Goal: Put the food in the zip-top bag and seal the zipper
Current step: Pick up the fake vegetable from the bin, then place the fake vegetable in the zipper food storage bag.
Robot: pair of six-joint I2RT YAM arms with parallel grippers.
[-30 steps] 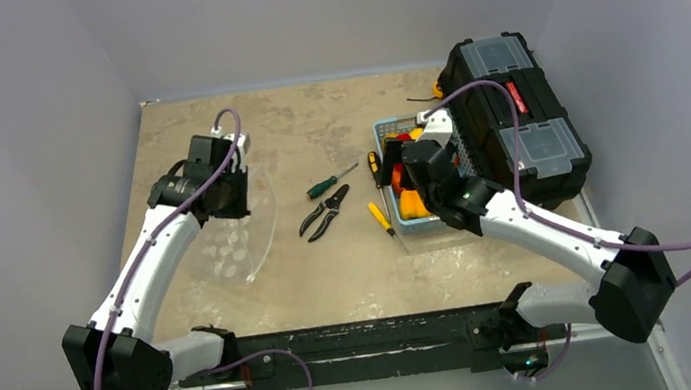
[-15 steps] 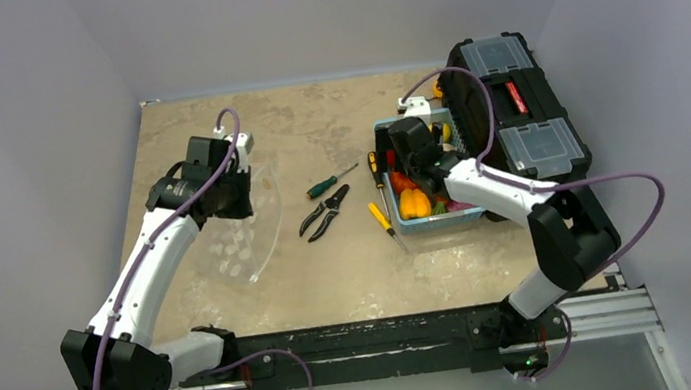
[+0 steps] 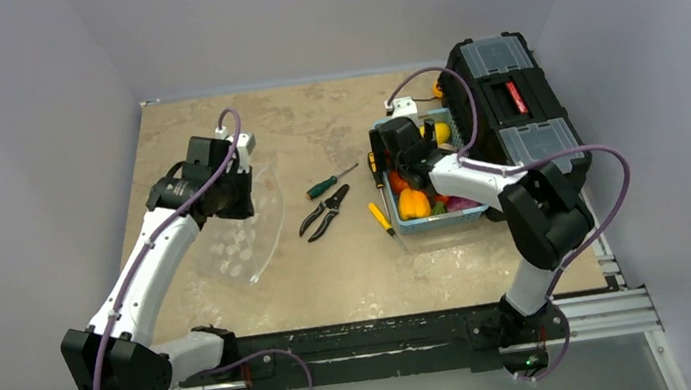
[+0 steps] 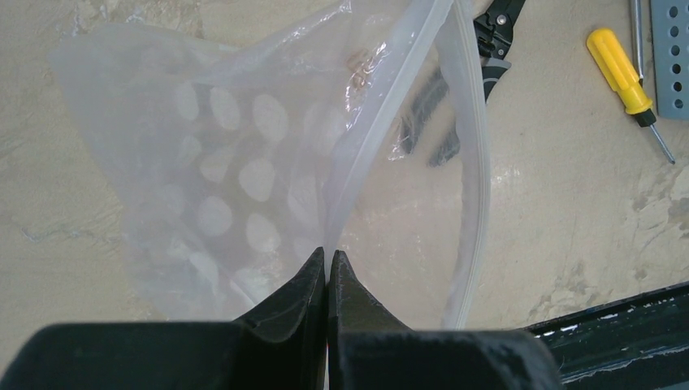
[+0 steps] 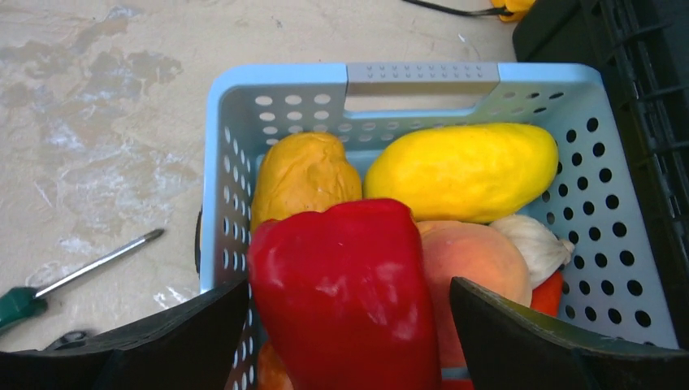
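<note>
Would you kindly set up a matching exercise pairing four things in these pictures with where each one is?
Things:
1. red bell pepper
2. zip-top bag
3. pliers
4. black toolbox

Places:
A. pinched in the shut left gripper
B. on the table, between the bag and the blue basket
C. between the fingers of the open right gripper
D. just right of the basket

Pairs: 1-C, 2-A, 3-B, 4-D.

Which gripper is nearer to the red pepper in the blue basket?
Right. The right gripper hangs open over the basket, jaws either side of the red pepper. The left gripper is across the table, shut on the zip-top bag.
</note>
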